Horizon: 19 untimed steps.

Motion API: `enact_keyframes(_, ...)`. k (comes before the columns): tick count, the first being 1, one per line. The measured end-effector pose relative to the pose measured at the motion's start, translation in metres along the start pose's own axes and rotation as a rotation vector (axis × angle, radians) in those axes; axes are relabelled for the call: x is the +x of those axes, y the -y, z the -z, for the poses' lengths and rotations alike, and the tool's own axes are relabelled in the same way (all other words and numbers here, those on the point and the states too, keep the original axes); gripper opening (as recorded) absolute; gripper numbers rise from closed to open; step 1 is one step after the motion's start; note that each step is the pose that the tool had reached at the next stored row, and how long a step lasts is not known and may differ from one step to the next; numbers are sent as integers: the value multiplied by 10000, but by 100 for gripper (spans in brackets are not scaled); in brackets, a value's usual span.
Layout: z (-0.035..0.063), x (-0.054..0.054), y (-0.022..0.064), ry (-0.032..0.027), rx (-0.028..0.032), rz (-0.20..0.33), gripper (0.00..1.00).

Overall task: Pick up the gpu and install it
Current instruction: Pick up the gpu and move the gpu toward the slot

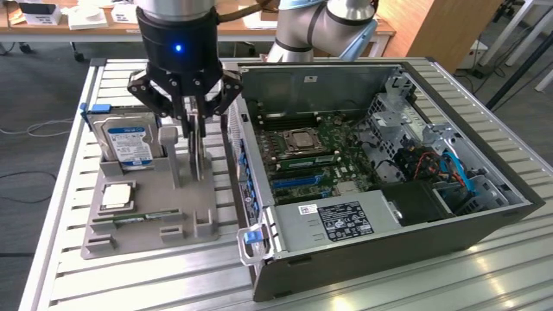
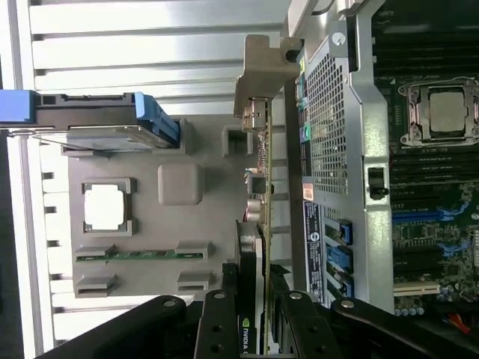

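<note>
Exterior view: gripper (image 1: 197, 129) sits at upper left of centre, pointing straight down over the grey fixture tray (image 1: 186, 227). Fingers are set narrow, one on each face of the gpu (image 1: 201, 165), and look clamped on it. The gpu hangs upright above the tray slot, at the tray side nearest the computer case (image 1: 363, 265), its lower edge clear of the tray.

Wrist view: gpu (image 2: 258, 194) is seen edge-on, silver bracket at the far end, the gripper (image 2: 251, 292) closed in on the heatsink end with the dark fingers (image 2: 217, 321) tight to both sides.

On the same tray, at the exterior view's left: hard drive (image 1: 129, 144) with a blue-white label standing in its holder, CPU (image 1: 118, 194) lying flat in a square pocket below it in frame, memory stick (image 1: 138, 218) lying in its slot nearer the frame bottom.

The case lies open at centre-right, with the motherboard (image 1: 311, 162) exposed and the power supply (image 1: 341, 220) at lower centre. Everything rests on a slatted metal table (image 1: 155, 278).
</note>
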<state>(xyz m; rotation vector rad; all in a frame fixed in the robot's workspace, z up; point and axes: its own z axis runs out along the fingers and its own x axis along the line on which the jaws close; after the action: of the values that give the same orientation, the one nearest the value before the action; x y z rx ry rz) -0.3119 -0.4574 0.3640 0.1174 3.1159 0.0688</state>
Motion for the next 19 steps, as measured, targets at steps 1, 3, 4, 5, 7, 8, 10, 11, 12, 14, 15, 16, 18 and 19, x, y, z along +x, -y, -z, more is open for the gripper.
enact_keyframes(1,45,-1,-2,0,-1,0,27)
enact_keyframes(3,131,-3,-6,0,0,0,27)
enact_keyframes(4,173,-4,-8,0,0,0,27)
enact_keyframes(5,209,-5,-9,1,-1,0,27)
enact_keyframes(7,274,-7,-12,0,0,0,27)
enact_keyframes(8,304,-7,-14,1,0,0,27)
enact_keyframes(10,368,-8,-16,0,0,1,27)
enact_keyframes(11,402,-9,-18,-1,0,0,27)
enact_keyframes(12,436,-10,-20,0,0,0,27)
enact_keyframes(14,505,-11,-23,0,-1,1,27)
enact_keyframes(15,538,-12,-24,0,0,0,27)
enact_keyframes(16,571,-13,-25,0,0,0,27)
enact_keyframes(18,631,-14,-28,0,0,1,27)
enact_keyframes(19,659,-15,-30,1,0,1,27)
